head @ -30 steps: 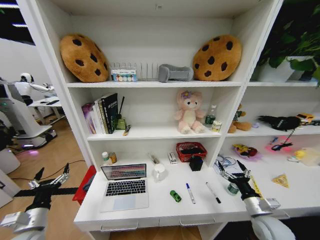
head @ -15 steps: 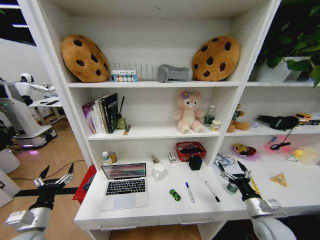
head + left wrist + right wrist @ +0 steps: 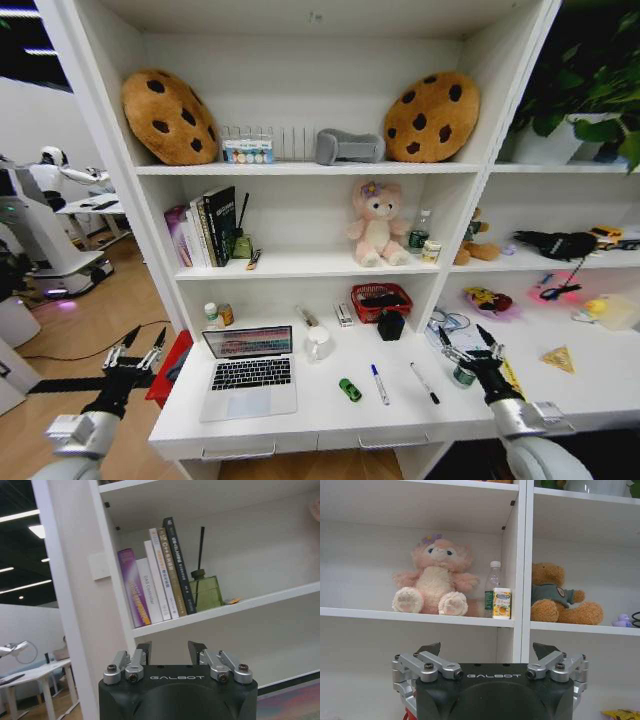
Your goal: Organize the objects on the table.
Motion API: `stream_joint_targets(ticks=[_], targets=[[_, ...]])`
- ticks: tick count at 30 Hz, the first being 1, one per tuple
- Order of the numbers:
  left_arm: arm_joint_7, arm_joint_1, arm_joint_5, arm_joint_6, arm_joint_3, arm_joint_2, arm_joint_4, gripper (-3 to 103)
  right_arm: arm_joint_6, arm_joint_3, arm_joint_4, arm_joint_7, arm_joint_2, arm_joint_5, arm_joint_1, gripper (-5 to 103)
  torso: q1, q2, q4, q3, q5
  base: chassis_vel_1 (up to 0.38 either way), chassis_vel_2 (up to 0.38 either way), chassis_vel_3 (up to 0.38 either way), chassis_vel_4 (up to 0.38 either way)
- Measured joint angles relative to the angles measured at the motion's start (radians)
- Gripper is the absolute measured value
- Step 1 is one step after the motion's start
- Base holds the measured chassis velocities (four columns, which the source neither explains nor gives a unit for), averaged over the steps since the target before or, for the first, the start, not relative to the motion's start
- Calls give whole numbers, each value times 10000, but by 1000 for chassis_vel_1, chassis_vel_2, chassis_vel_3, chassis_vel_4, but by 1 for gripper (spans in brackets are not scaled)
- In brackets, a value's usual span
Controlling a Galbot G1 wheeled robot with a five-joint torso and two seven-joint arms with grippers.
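Note:
On the white table (image 3: 320,418) a silver laptop (image 3: 248,372) stands open at the left, with a white mug (image 3: 319,344) behind its right corner. To the right lie a tiny green toy (image 3: 350,391), a blue marker (image 3: 380,384) and a black marker (image 3: 425,383). Two small bottles (image 3: 216,316) stand at the back left. My left gripper (image 3: 140,342) hangs half open off the table's left end, beside the laptop; it also shows half open in the left wrist view (image 3: 170,652). My right gripper (image 3: 463,338) is open above a small green-capped jar (image 3: 461,377) and a yellow ruler (image 3: 511,374), and shows again in the right wrist view (image 3: 487,652).
A red basket (image 3: 382,300) and a black cube (image 3: 391,325) sit at the table's back. A red box (image 3: 171,366) stands against the table's left end. The shelf above holds books (image 3: 155,582), a green diffuser bottle (image 3: 205,591), a pink plush (image 3: 434,575) and a bottle (image 3: 493,586).
My left gripper has moved right, closer to the table's left end, and partly closed, so its fingers are nearer together. The right gripper has hardly moved.

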Motion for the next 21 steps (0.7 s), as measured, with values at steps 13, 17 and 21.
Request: stream_joint_targets(ticks=[13, 17, 21], targets=[[42, -428, 109, 70, 975, 2232, 154, 1, 125, 100, -1, 1, 174, -15, -230, 100, 2, -2, -1, 0, 1, 0, 0, 0, 0], [48, -747, -80, 63, 1329, 3009, 272, 0, 125, 157, 87, 5, 169, -17, -280, 100, 2, -2, 0, 0, -1, 0, 0, 0, 0], [30, -1182, -187, 104, 1766, 3475, 389, 0, 117, 186, 126, 15, 162, -17, -289, 100, 2, -1, 0, 0, 0, 0, 0, 0, 0]])
